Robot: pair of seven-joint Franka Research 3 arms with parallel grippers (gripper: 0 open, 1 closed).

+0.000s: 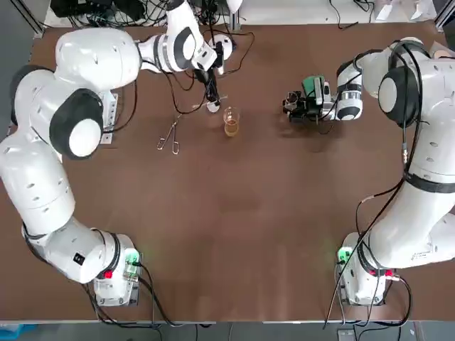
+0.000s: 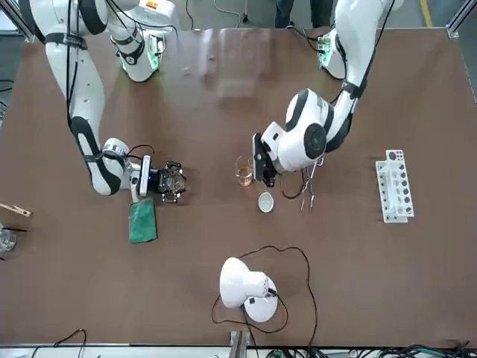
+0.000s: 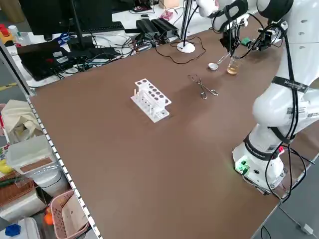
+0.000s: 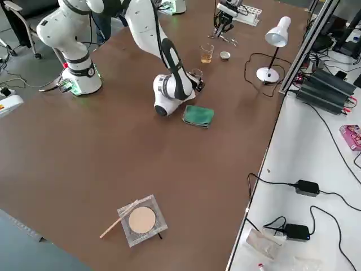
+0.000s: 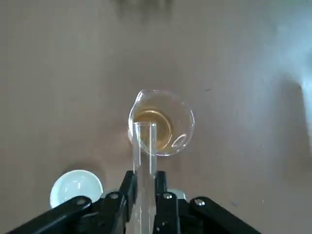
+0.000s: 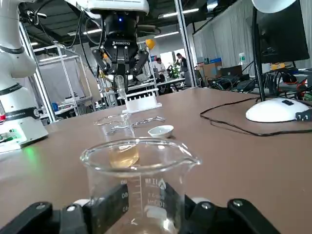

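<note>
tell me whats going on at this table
The left gripper is shut on a glass test tube and holds it upright over a small beaker of amber liquid. A white dish sits beside that beaker. The right gripper grips an empty beaker next to a green cloth.

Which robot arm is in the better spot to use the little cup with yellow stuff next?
Probably left. The left gripper holds a glass tube close over the small beaker of amber liquid. The right gripper is farther off beside the green cloth, shut on an empty beaker.
</note>
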